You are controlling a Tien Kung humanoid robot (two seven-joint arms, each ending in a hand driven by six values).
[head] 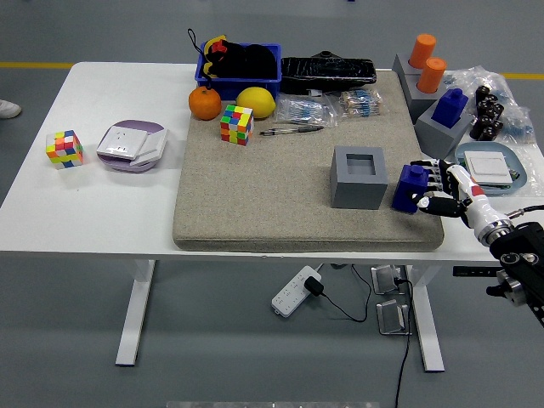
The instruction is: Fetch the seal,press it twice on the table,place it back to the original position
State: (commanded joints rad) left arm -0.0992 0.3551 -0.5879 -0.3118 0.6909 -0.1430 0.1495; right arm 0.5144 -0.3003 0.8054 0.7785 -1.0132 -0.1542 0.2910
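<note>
The right hand (435,194) is clamped on the blue seal (410,188), low over the mat (255,195) just right of the grey holder (359,177) (its slot empty). Fetching looks done; whether either press is made can't be told, and the return remains.

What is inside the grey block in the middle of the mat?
The grey block has a square hollow in its top, and it looks empty. The hollow's floor is dark and partly hidden by the near wall. The blue seal sits beside it, held by the right robot hand.
</note>
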